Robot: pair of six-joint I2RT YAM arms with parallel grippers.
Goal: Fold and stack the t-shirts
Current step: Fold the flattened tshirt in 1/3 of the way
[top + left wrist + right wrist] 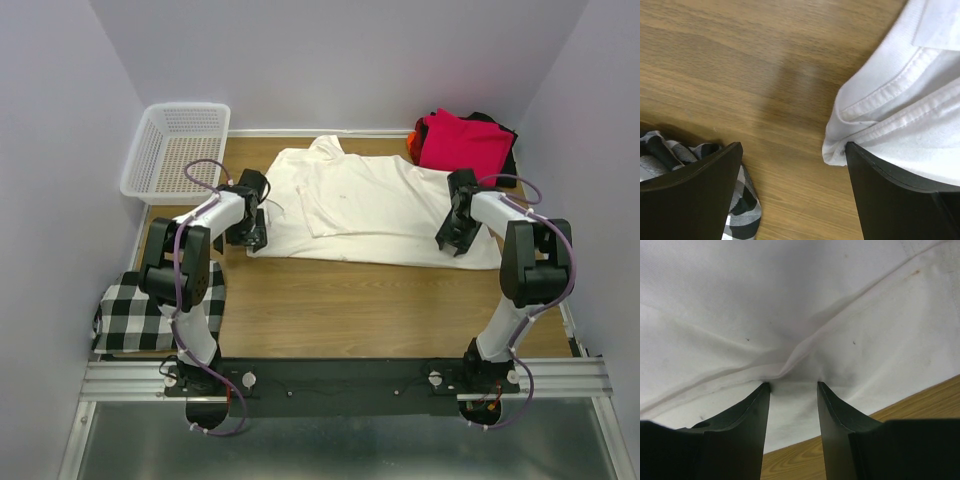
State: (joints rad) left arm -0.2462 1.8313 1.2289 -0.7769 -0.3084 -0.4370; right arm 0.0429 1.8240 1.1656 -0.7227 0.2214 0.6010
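Observation:
A large cream t-shirt [370, 205] lies spread across the middle of the table, its left part folded over. My left gripper [248, 228] stands wide open at the shirt's near left corner. In the left wrist view the hem [890, 115] touches the right finger [895, 195], and only bare wood lies between the jaws of the left gripper [792, 146]. My right gripper [455, 235] is down on the shirt's right side. In the right wrist view its jaws [792, 385] stand half apart with their tips pressed onto the cloth [790, 300], and a ridge of fabric rises just beyond them. Folded magenta-red, black and orange t-shirts [462, 143] are stacked at the back right.
A white mesh basket [180, 150] sits at the back left. A black-and-white checked cloth [150, 312] lies by the left arm's base, and it shows under the left finger [742, 210]. Bare wood [360, 310] runs between the shirt and the arm bases.

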